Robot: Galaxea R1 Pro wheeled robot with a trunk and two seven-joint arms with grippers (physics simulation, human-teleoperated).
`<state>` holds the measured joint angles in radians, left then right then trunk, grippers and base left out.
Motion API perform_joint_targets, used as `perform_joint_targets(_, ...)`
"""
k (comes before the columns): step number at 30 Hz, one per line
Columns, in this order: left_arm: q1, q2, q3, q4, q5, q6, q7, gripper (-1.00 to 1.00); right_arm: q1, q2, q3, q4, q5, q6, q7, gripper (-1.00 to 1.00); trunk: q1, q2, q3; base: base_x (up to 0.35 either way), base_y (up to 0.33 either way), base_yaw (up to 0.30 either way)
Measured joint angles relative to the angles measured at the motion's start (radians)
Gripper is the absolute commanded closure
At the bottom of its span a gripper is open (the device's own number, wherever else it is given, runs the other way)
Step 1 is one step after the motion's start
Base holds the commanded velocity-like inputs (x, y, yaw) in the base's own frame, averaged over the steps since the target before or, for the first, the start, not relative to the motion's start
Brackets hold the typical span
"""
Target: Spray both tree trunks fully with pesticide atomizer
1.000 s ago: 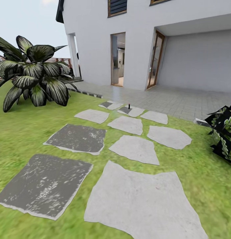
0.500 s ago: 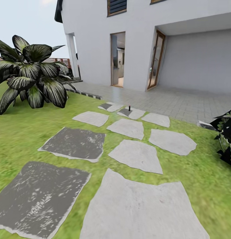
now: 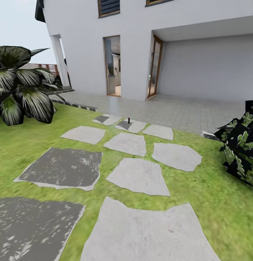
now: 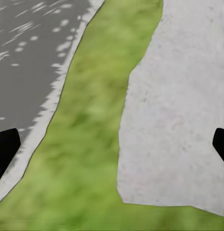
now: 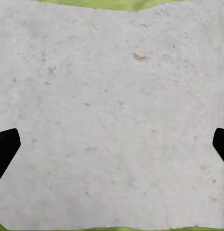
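Both wrist views catch just the plain black, wedge-shaped fingertips (image 4: 6, 151) of the left gripper and the matching matte black fingertips (image 5: 6, 149) of the right.

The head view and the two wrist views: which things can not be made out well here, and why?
- Pesticide atomizer: head view, far off on a stone slab, too small for detail.
- Striped palm plant: head view, cut by the left edge.
- Dark leafy bush: head view, cut by the right edge.
- Left end effector and right end effector: only dark fingertips at the wrist pictures' edges, wide apart.
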<state>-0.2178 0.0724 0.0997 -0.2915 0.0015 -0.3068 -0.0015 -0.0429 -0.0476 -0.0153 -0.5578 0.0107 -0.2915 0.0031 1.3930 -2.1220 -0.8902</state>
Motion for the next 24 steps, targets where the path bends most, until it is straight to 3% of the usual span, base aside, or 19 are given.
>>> perform_joint_targets(5,0.000,0.000,0.000,0.000,0.000,0.000,0.000,-1.00,0.000,0.000,0.000,0.000,0.000,0.000,0.000,-1.00,0.000,0.000,0.000,0.339,0.000,-0.172)
perform_joint_targets(24,0.000,0.000,0.000,0.000,0.000,0.000,0.000,-1.00,0.000,0.000,0.000,0.000,0.000,0.000,0.000,-1.00,0.000,0.000,0.000,0.339,0.000,-0.006)
